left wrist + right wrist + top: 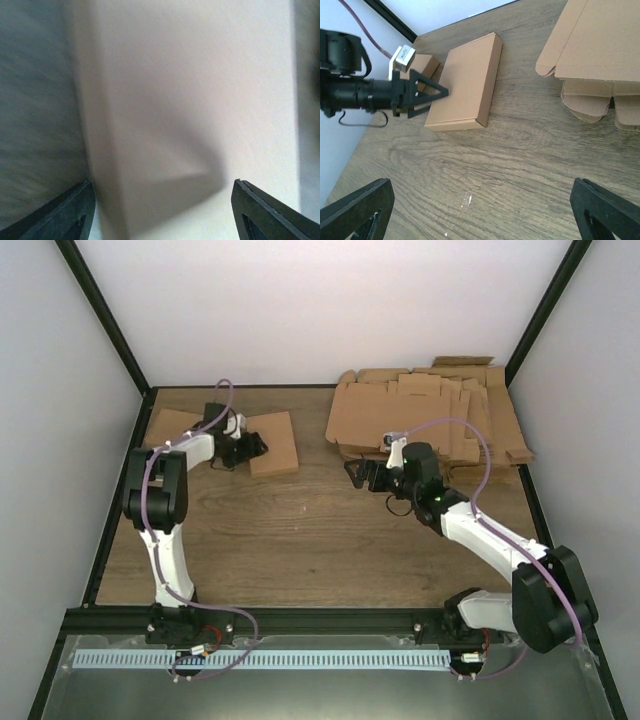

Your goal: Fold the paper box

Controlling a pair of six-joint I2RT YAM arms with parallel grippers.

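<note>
On the desk (pixel 300 540), the flat brown cardboard box (pixel 273 443) is lying folded shut, seemingly finished; left tool (pixel 250 448) and right tool (pixel 357 473) are gaping, empty.

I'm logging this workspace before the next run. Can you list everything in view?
paper box: one, brown, closed, flat on the table's far left
second cardboard piece: one, brown, far-left corner, partly hidden
pile of cardboard sheets: one, brown, far right
table: one, wood-grain brown, under everything
purple cables: two, one along each arm
left gripper: one, black, jaws apart, at the paper box's left edge
right gripper: one, black, jaws wide open, over the table just in front of the pile
</note>
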